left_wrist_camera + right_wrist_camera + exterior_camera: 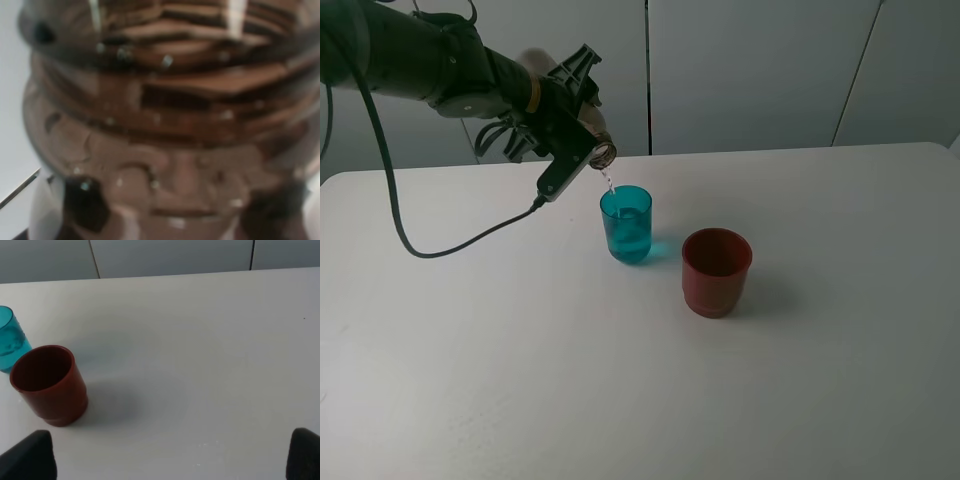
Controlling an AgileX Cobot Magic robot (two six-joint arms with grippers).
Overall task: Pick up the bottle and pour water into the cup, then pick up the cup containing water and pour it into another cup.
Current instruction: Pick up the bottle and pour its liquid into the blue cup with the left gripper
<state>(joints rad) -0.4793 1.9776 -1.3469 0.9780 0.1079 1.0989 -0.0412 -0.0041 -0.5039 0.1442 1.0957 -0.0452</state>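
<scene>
Left gripper (567, 108) clamped on the tilted bottle (602, 152), I pour a thin stream into the teal cup (626, 225) beside the red cup (716, 272), judging a gentle tilt safest; right gripper (167, 465) hangs nearby, fingers apart.

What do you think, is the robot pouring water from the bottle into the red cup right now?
Not quite. The robot is pouring water from the bottle into the teal cup, not the red cup, which stands beside it. The exterior high view shows the stream.
</scene>
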